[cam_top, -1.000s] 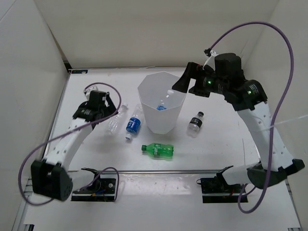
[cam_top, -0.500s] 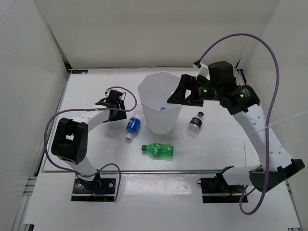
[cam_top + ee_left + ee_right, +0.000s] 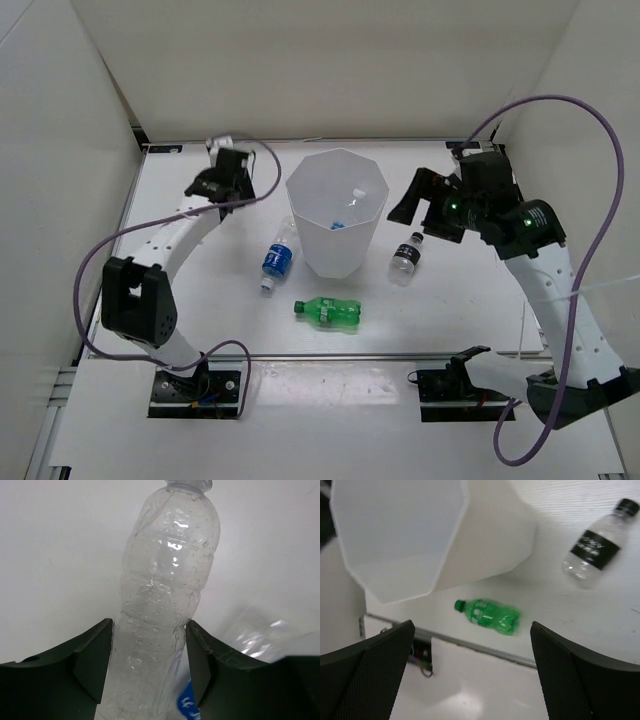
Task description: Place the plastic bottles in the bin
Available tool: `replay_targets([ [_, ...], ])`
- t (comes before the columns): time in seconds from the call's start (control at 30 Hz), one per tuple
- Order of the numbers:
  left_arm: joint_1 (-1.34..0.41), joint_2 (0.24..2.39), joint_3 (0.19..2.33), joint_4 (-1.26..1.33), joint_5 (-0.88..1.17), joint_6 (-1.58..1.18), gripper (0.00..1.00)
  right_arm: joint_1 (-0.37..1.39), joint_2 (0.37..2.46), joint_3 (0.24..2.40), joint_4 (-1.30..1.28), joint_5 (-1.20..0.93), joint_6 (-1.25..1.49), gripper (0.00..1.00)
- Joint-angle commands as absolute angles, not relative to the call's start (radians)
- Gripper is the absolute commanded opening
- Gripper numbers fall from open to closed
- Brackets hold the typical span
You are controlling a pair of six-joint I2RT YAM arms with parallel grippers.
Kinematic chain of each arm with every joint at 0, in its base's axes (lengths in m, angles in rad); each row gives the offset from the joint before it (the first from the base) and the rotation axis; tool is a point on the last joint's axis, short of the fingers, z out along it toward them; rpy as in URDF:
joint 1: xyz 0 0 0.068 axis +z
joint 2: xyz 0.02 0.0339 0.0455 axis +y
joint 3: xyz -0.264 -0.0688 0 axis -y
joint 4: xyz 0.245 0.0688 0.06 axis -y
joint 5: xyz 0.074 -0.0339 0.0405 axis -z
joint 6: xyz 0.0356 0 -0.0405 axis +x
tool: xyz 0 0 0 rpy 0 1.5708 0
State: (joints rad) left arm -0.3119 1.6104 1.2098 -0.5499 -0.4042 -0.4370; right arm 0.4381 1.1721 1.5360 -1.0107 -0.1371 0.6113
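My left gripper (image 3: 226, 163) is raised over the back left of the table, shut on a clear plastic bottle (image 3: 165, 600) that fills the gap between the fingers (image 3: 95, 655). The tall white bin (image 3: 338, 212) stands mid-table with a blue-labelled bottle (image 3: 342, 220) lying inside. A blue-labelled bottle (image 3: 277, 256) lies on the table left of the bin, a green one (image 3: 328, 312) in front of it, and a black-labelled one (image 3: 407, 252) to its right. My right gripper (image 3: 408, 208) hovers right of the bin, open and empty, with the black-labelled bottle below it.
White walls close in the table on the left, back and right. The arm bases and their cables (image 3: 200, 385) sit along the near edge. The bin (image 3: 420, 535) fills the upper left of the right wrist view, and the black-labelled bottle (image 3: 595, 547) lies at upper right.
My left gripper has shut on the clear bottle and carried it toward the back. The right gripper has drawn back from over the bin to its right side.
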Motion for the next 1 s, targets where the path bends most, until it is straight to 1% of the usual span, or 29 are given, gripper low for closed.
replay_targets([
  [0.0,-0.322,1.459,1.478,-0.534,-0.523,-0.365,0.54,0.400,1.077,1.467,-0.984,0.009,0.655,1.00],
  [0.03,-0.322,1.448,1.581,-0.534,-0.547,-0.353,0.52,0.400,1.030,1.419,-0.912,0.041,0.666,1.00],
  [0.07,-0.333,1.448,1.630,-0.534,-0.548,-0.342,0.52,0.391,1.007,1.325,-0.881,0.054,0.678,1.00],
  [0.1,-0.345,1.448,1.675,-0.534,-0.548,-0.333,0.52,0.376,0.990,1.287,-0.859,0.066,0.689,1.00],
  [0.2,-0.379,1.448,1.819,-0.534,-0.467,-0.354,0.52,0.331,0.966,1.191,-0.836,0.087,0.727,1.00],
  [0.23,-0.403,1.457,1.842,-0.534,-0.430,-0.370,0.52,0.316,0.988,1.190,-0.851,0.087,0.747,1.00],
  [0.27,-0.417,1.468,1.880,-0.534,-0.344,-0.406,0.52,0.284,1.032,1.178,-0.862,0.087,0.756,1.00],
  [0.33,-0.460,1.483,1.902,-0.534,-0.241,-0.429,0.52,0.224,1.090,1.187,-0.894,0.024,0.756,1.00],
  [0.4,-0.506,1.503,1.914,-0.534,-0.155,-0.430,0.50,0.181,1.199,1.219,-0.928,-0.061,0.733,1.00],
  [0.47,-0.581,1.525,1.896,-0.534,-0.135,-0.440,0.50,0.131,1.299,1.253,-0.951,-0.165,0.723,1.00],
  [0.6,-0.672,1.551,1.869,-0.525,-0.098,-0.431,0.51,0.109,1.359,1.229,-0.895,-0.195,0.699,1.00],
  [0.63,-0.701,1.566,1.859,-0.525,-0.098,-0.414,0.54,0.109,1.359,1.218,-0.870,-0.205,0.686,1.00],
  [0.73,-0.733,1.575,1.859,-0.525,-0.093,-0.391,0.67,0.098,1.397,1.209,-0.827,-0.206,0.675,1.00],
  [0.77,-0.742,1.575,1.859,-0.525,-0.107,-0.391,0.74,0.098,1.429,1.209,-0.801,-0.206,0.649,1.00],
  [0.8,-0.742,1.557,1.859,-0.525,-0.132,-0.391,0.99,0.098,1.446,1.218,-0.801,-0.206,0.649,1.00],
  [0.97,-0.742,1.502,1.870,-0.525,-0.190,-0.314,0.99,0.098,1.597,1.218,-0.779,-0.183,0.638,1.00],
])
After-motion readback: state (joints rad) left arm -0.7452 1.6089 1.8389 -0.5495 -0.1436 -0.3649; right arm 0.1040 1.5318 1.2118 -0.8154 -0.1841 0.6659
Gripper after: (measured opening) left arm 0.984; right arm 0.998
